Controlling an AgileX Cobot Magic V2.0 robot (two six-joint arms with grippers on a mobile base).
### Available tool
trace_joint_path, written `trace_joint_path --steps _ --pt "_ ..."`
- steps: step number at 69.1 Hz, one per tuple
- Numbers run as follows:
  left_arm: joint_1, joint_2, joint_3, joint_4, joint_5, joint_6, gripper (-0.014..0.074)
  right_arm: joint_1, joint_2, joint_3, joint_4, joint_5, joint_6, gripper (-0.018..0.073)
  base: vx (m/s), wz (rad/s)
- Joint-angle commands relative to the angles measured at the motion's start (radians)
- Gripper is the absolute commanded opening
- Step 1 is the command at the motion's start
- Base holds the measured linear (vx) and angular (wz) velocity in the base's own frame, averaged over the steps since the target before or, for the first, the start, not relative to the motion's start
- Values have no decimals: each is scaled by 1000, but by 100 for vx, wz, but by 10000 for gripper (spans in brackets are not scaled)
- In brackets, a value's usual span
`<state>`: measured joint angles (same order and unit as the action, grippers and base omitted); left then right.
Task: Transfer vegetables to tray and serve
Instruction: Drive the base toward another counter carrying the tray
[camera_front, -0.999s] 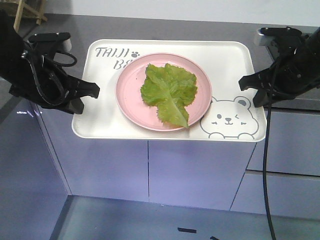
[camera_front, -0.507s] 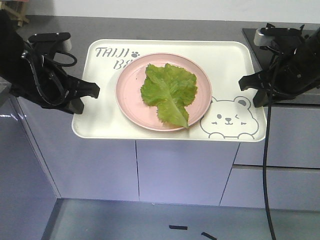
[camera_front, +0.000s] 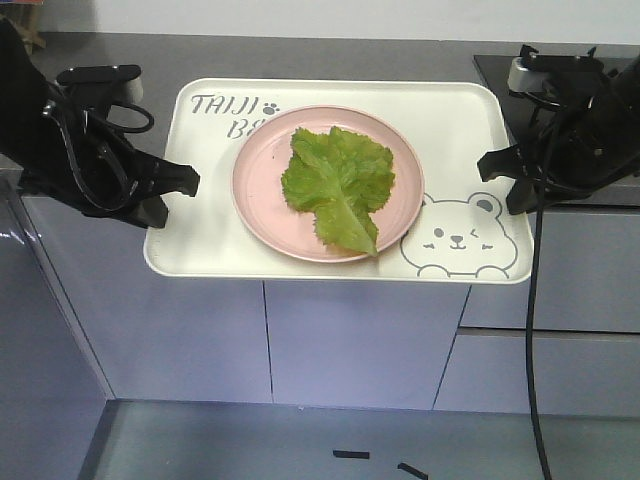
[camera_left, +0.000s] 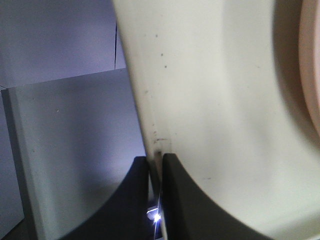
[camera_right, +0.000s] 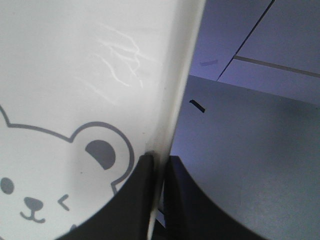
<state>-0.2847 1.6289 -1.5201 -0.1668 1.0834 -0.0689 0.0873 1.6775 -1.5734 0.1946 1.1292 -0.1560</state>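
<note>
Two pincers carry it: left gripper (camera_left: 159, 157) and right gripper (camera_right: 159, 162) each clamped on a thin side rim of the stiff cream tray (camera_front: 460, 110), held level by the grey counter (camera_front: 330, 55); the limp lettuce leaf (camera_front: 340, 185) lies loose on a pink plate (camera_front: 260, 190) likely to slide if tipped, open floor (camera_front: 300, 440) below

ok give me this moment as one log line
left gripper: shut on tray left rim | right gripper: shut on tray right rim | lettuce: on pink plate | pink plate: on tray
</note>
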Motion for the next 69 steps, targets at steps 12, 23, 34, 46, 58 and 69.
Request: trace_joint_path --steps 12,23,34,46,58,69 --pt "-21 -51 -31 -92 -71 23 -6 11 -52 -25 78 -37 -28 -6 1 -3" --pt "-21 -51 -31 -92 -71 23 -6 11 -52 -25 78 -37 -28 -6 2 -5" --pt "-21 -51 -31 -92 -71 23 -6 11 -52 -25 78 -37 -28 -6 3 1" --pt "-21 -51 -31 -92 -71 23 -6 11 -52 -25 78 -37 -28 -6 3 8" --pt "-21 -51 -31 -92 -71 23 -6 11 -52 -25 78 -37 -28 -6 3 6" --pt "-21 -51 -31 -92 -71 23 -6 11 -52 -25 78 -37 -28 -6 3 -3"
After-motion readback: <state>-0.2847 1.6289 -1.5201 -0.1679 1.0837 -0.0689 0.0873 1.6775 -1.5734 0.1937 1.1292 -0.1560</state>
